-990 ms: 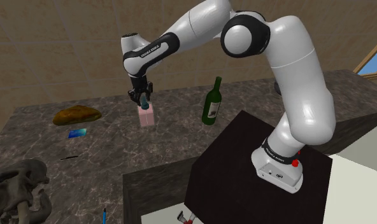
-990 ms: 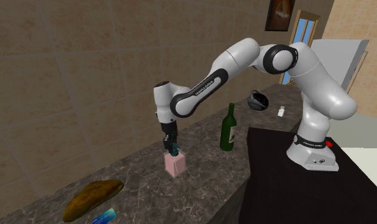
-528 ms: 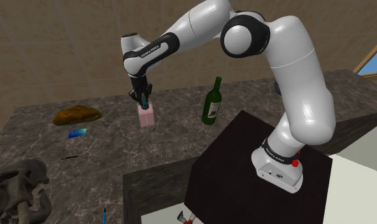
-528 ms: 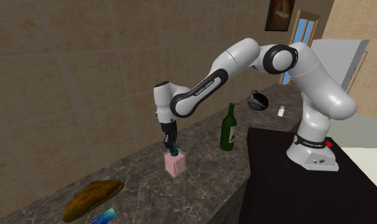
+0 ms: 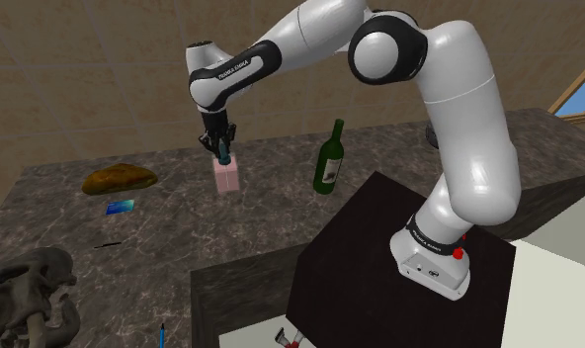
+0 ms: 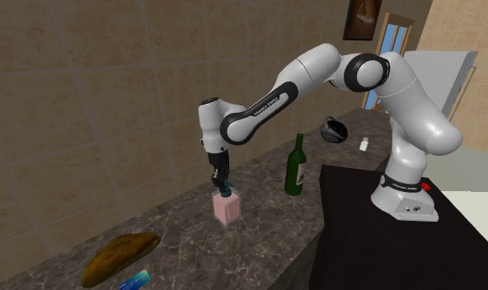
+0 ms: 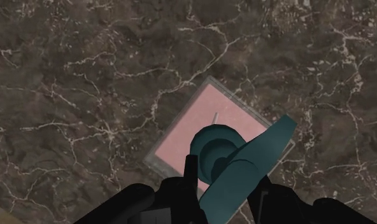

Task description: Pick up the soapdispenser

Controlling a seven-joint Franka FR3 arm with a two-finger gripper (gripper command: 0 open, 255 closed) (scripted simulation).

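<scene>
Wrist view: the soap dispenser (image 7: 193,130) has a corner of its pink body tucked under its own teal pump head (image 7: 238,165), and the pincer (image 7: 225,181) fingers run off the edge. Well away from the soap dispenser on the desk (image 5: 281,213), a thin dark sliver (image 5: 108,244), too small to name; farther off, a grey statue (image 5: 24,297) clipped by the shoulder view's corner.

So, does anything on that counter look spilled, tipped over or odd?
Nothing stands out. The dispenser is upright with the gripper shut on its pump, the bottle stands upright, and the counter shows no spill.
</scene>
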